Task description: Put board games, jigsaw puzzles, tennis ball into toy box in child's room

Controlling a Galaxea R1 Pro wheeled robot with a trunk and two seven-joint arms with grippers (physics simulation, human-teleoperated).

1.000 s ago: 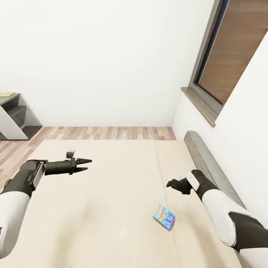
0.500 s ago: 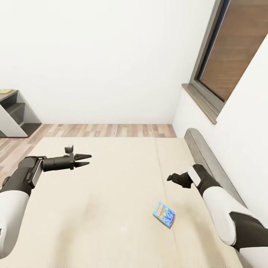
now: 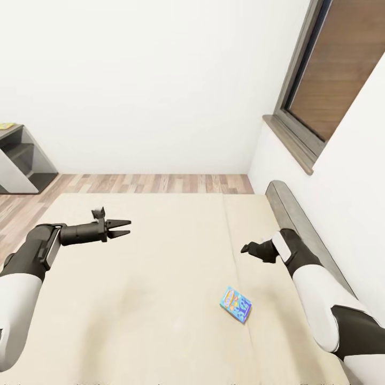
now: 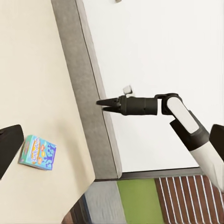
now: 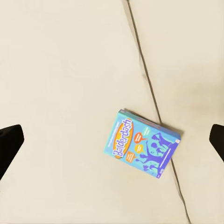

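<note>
Item: blue board game [image 3: 236,304], one flat card box with bright print reading "Balderdash", lying flat and askew on the bed [image 3: 160,278] beside the mattress seam, toward the headboard [image 3: 299,235] edge. Change since a second ago: the bed sits slightly higher in view, so the camera has shifted; the right end effector [image 3: 250,249] has lifted a little and hangs over the box, fingers spread, nothing held. Left end effector [image 3: 122,228] hovers well apart, fingers wide open, empty. Status, judged: pickup approach, grasp not yet made.

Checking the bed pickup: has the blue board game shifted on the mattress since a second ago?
No. The blue board game lies flat by the same mattress seam, equally far from the headboard.
</note>
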